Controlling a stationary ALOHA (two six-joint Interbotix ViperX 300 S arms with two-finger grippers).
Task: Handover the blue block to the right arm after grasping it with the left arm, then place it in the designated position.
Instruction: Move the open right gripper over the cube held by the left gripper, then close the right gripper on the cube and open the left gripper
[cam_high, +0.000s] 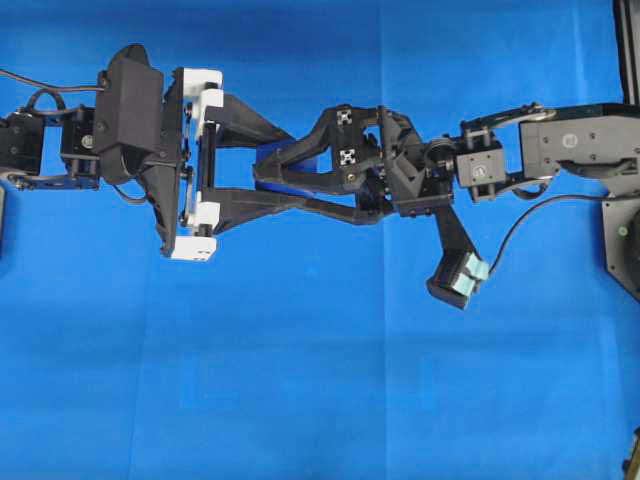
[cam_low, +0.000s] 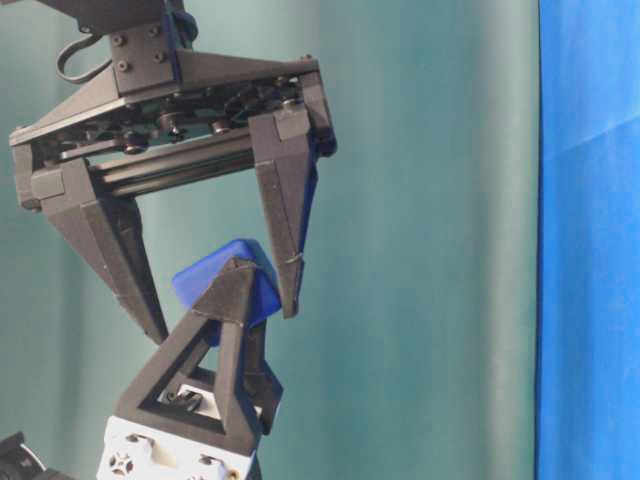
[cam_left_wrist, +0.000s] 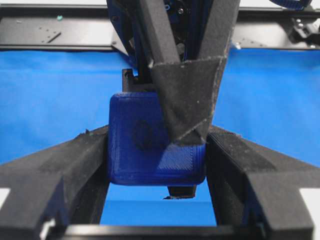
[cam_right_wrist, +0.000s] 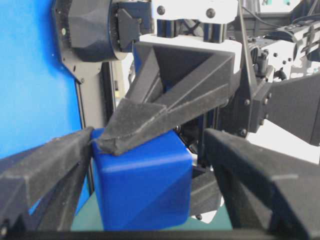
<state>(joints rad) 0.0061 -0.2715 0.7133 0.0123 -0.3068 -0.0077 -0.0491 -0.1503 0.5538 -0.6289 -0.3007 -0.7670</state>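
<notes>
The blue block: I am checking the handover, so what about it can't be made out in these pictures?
- Overhead view: the blue block is partly hidden under the crossed fingers of the left gripper and right gripper.
- Left wrist view: a right finger covers part of the blue block.
- Right gripper contact: unclear.
- Placement spot: not visible.

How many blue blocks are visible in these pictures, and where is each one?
1. The blue block is held above the cloth between the fingers of the left gripper, while the open right gripper straddles it. More blocks may be hidden under the arms.
</notes>
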